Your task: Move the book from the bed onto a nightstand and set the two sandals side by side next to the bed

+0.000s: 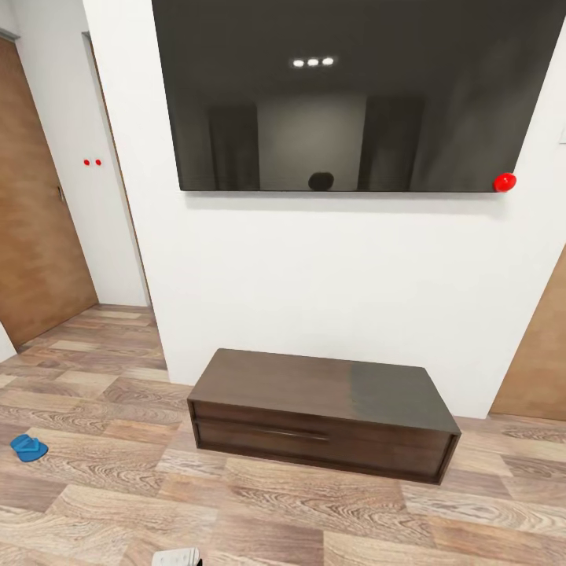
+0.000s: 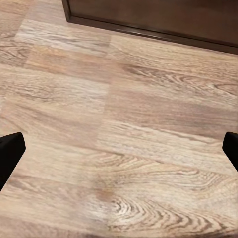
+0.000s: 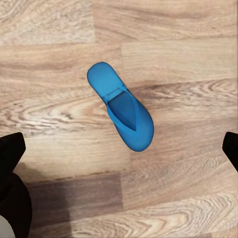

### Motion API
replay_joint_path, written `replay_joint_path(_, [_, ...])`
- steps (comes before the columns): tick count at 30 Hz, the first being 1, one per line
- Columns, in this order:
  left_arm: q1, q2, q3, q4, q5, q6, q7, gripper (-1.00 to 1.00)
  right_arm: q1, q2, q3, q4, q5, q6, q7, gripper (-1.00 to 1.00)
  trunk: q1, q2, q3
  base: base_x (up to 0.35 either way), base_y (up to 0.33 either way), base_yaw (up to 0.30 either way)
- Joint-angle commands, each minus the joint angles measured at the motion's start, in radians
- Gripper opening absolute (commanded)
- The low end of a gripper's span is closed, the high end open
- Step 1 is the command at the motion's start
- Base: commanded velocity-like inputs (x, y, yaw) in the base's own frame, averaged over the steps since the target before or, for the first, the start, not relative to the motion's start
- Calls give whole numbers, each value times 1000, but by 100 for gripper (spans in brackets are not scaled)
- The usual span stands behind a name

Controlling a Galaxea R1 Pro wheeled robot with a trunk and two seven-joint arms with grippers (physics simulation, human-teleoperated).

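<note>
A bright blue sandal (image 1: pixel 28 447) lies flat on the wood floor at the far left of the head view. In the right wrist view a blue sandal (image 3: pixel 120 106) lies sole-down on the floor below my right gripper (image 3: pixel 119 153), whose dark fingertips (image 3: pixel 11 148) stand wide apart and open, well clear of it. Whether this is the same sandal I cannot tell. My left gripper (image 2: pixel 119 153) is open over bare floor, holding nothing. The book, the bed and the nightstand are out of view.
A long low dark wood drawer cabinet (image 1: pixel 324 410) stands against the white wall under a big black wall screen (image 1: pixel 354 94). Its base (image 2: pixel 148 20) lies ahead of my left gripper. Brown doors (image 1: pixel 35 220) flank the wall. Wood floor (image 1: pixel 314 511) spreads in front.
</note>
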Motion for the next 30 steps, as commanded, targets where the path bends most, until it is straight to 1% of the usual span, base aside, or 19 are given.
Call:
replay_joint_path(1, [0, -1, 2, -1, 0, 3, 0, 100, 0, 1, -7, -2, 0, 6, 7, 100, 0, 0, -1, 0, 0, 0])
replay_joint_path(30, [0, -2, 2, -1, 0, 3, 0, 100, 0, 4, -5, -2, 0, 3, 9, 100, 0, 0, -1, 0, 0, -3])
